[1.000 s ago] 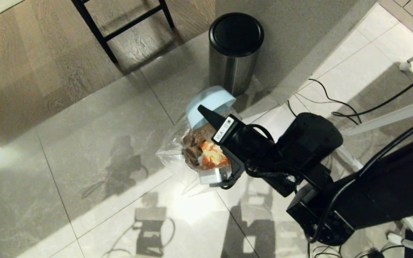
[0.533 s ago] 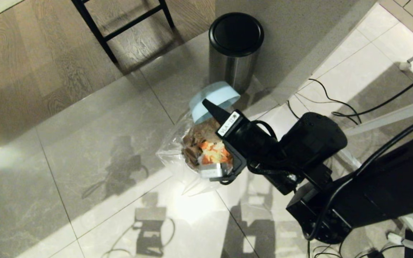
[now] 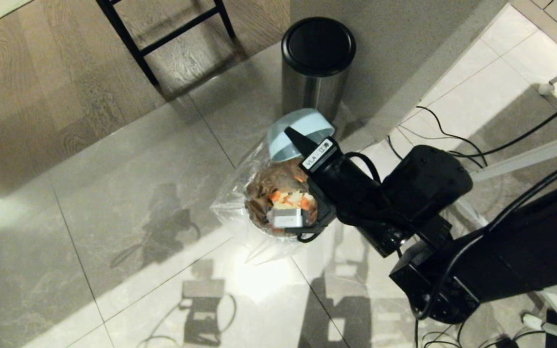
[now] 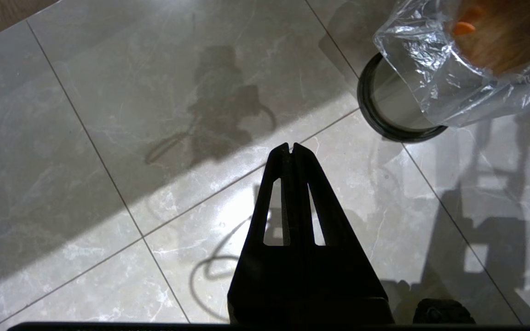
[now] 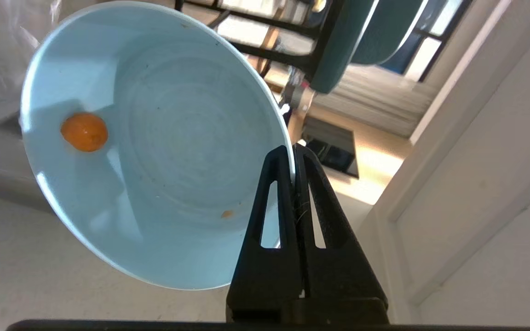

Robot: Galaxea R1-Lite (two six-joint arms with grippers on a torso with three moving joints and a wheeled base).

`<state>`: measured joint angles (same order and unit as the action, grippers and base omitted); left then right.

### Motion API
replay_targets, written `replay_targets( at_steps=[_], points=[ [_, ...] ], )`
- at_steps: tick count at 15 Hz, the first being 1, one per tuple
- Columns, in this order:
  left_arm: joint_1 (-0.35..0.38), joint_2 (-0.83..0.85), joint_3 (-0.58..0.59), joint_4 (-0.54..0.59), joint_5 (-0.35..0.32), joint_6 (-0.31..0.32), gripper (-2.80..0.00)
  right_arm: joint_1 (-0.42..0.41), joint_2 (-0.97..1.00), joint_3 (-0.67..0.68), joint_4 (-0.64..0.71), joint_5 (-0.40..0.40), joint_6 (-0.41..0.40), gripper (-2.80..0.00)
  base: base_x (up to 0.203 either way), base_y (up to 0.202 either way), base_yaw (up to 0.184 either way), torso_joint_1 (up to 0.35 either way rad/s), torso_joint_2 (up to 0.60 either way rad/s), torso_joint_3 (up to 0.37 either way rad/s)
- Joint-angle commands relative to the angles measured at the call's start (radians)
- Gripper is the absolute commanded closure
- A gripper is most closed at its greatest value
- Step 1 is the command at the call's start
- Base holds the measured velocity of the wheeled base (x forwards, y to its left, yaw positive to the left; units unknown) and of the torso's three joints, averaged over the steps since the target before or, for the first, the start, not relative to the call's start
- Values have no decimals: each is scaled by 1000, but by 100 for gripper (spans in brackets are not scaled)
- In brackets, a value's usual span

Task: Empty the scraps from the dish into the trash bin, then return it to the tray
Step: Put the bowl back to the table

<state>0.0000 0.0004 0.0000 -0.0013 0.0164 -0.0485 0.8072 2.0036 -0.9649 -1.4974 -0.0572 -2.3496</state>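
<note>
Left to right across the head view: at 9 o'clock lies bare grey tiled floor in slanting light, with wood flooring at 10 o'clock and the black legs of a chair at 11 o'clock. The left gripper shows only in its own wrist view, hanging over the tiles with its fingers pressed together on nothing; the trash bin stands beyond it toward 2 o'clock in that view, its black base ring on the floor.

At the centre of the head view the trash bin stands on the tiles, its crinkly clear bag flared around the rim. Inside lie the scraps, orange and pale yellow bits on brownish waste. A steel bin with a black domed lid stands at 12 o'clock, well behind.

Just past centre, at the 1 o'clock edge of the trash bin's mouth, the dish hangs tipped steeply, its hollow turned down toward the bag. The right gripper pinches its rim, one finger inside and one outside, pressed tight on the thin wall. In the right wrist view the dish is nearly bare: one carrot slice clings to the inner wall and a tiny orange speck sits nearer the fingers.

The right arm runs off toward 4 o'clock, with black cables on the white tiles at 2 o'clock
</note>
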Motion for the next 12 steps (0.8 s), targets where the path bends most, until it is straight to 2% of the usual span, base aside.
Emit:
replay_targets(
  at_steps=[1, 3, 5, 6, 8, 9, 10, 12],
  points=[
    [0, 0, 0, 0, 0, -1, 0, 2, -5, 17, -13, 11, 2, 0, 0, 0, 0, 0, 0, 0],
    [0, 1, 0, 0, 0, -1, 0, 2, 10, 0, -14, -23, 28, 0, 0, 0, 0, 0, 0, 0],
    [0, 1, 0, 0, 0, -1, 0, 3, 19, 14, -16, 13, 36, 0, 0, 0, 0, 0, 0, 0],
    [0, 1, 0, 0, 0, -1, 0, 4, 22, -1, -13, -14, 35, 0, 0, 0, 0, 0, 0, 0],
    [0, 1, 0, 0, 0, -1, 0, -1, 25, 5, -11, 77, 35, 0, 0, 0, 0, 0, 0, 0],
    [0, 1, 0, 0, 0, -1, 0, -3, 25, 21, -9, 87, 32, 0, 0, 0, 0, 0, 0, 0],
    [0, 1, 0, 0, 0, -1, 0, -4, 25, 33, -4, 146, 33, 0, 0, 0, 0, 0, 0, 0],
    [0, 1, 0, 0, 0, -1, 0, -4, 47, 1, 8, 177, 12, 0, 0, 0, 0, 0, 0, 0]
  ],
)
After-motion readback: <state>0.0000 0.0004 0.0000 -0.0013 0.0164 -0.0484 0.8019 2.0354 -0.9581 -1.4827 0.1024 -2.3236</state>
